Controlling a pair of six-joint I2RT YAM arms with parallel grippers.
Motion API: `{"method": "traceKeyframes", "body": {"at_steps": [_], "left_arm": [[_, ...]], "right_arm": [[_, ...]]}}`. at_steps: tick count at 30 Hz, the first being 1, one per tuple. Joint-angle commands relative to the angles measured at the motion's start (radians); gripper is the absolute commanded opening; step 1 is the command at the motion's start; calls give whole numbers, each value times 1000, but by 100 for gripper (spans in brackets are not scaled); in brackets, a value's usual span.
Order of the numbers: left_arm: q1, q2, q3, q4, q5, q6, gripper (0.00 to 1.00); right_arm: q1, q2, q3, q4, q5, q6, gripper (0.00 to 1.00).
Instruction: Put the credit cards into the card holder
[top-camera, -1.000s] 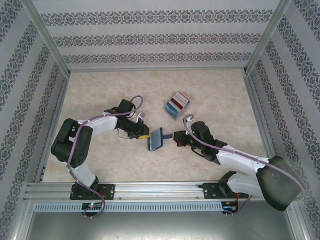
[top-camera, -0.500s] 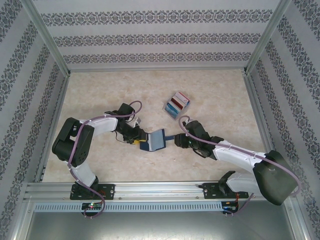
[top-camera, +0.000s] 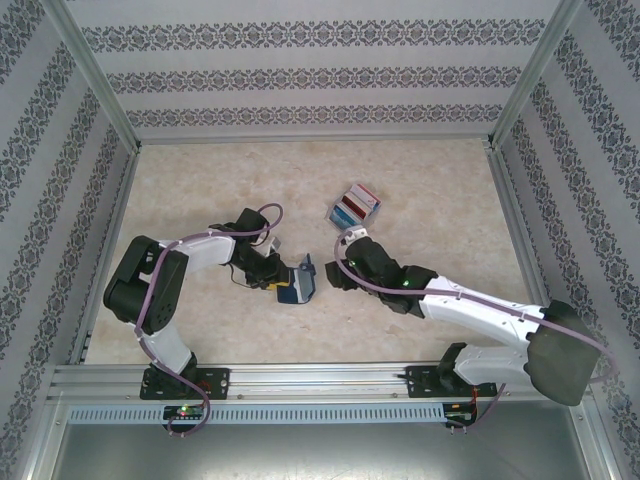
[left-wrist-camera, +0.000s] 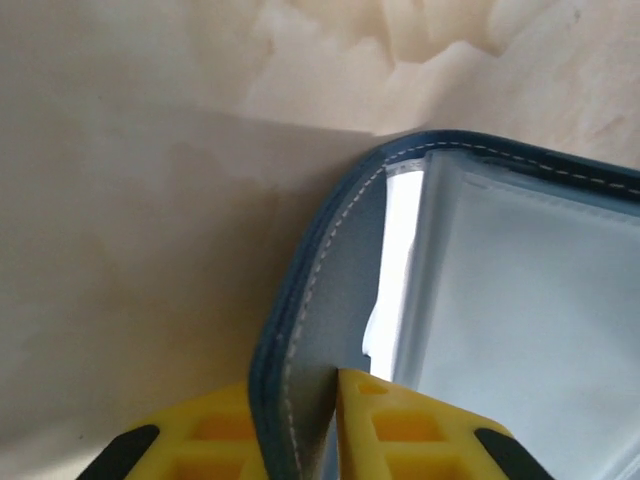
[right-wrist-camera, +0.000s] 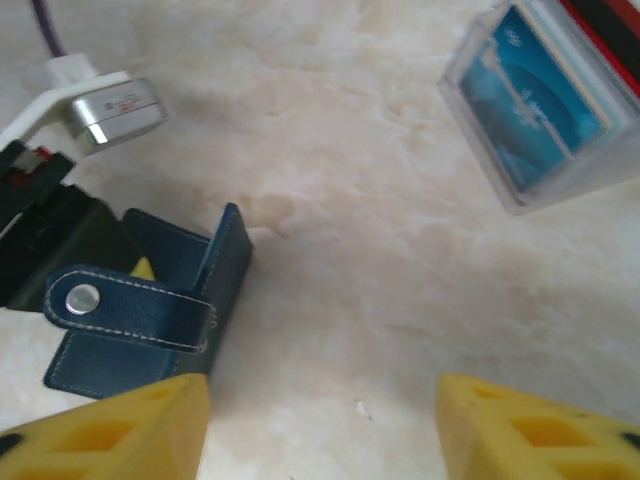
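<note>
Marbled table (top-camera: 200, 180) lies under both arms. Left gripper (left-wrist-camera: 320, 400) clamps one cover of the card holder (right-wrist-camera: 140, 330) between its yellow fingers. Right gripper (right-wrist-camera: 320, 420) hangs spread and empty, with the holder just ahead-left and the credit cards (right-wrist-camera: 530, 100) in a clear rack (right-wrist-camera: 505, 185) farther ahead-right.

A pale, cream-marbled tabletop (top-camera: 200, 180) sits boxed in on three sides by upright panels papered white with grey damask stripes: a back wall (top-camera: 320, 75), a left wall (top-camera: 50, 160) and a right wall (top-camera: 590, 170). Slim aluminium posts (top-camera: 95, 75) run up the corners. A slotted aluminium rail (top-camera: 320, 378) crosses the near edge, and the light is soft and even.
</note>
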Motion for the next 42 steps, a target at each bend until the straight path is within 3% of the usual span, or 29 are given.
{"method": "traceKeyframes", "body": {"at_steps": [1,6,9,12,18,24,28,34,36,38,42], "left_arm": [[1,-44,3,-15,5,-6,16],[1,-52,-10,14,21,-25,16],[1,-58,-25,23,20,-37,15],[0,-63,-39,35,21,-38,15],[1,-62,-65,51,10,-26,14],[7,-52,-97,88,14,-15,5],[10,-49,-98,86,17,-12,5],[17,-26,-92,78,20,8,5],[19,-28,-99,95,18,2,5],[22,-20,-94,96,19,5,5],[25,-14,-85,83,21,8,5]], "right_arm": [[-5,58,24,80,-186,-5,69],[16,183,33,186,-367,27,72],[17,237,55,187,-332,77,70],[-10,260,44,187,-283,129,61],[-105,244,-39,252,-357,220,57],[-170,287,-81,338,-504,263,54],[-176,318,-88,417,-583,275,44],[-188,341,-120,480,-598,304,26],[-189,340,-125,479,-602,307,28],[-187,337,-133,469,-607,295,37],[-187,313,-152,444,-629,265,41]]}}
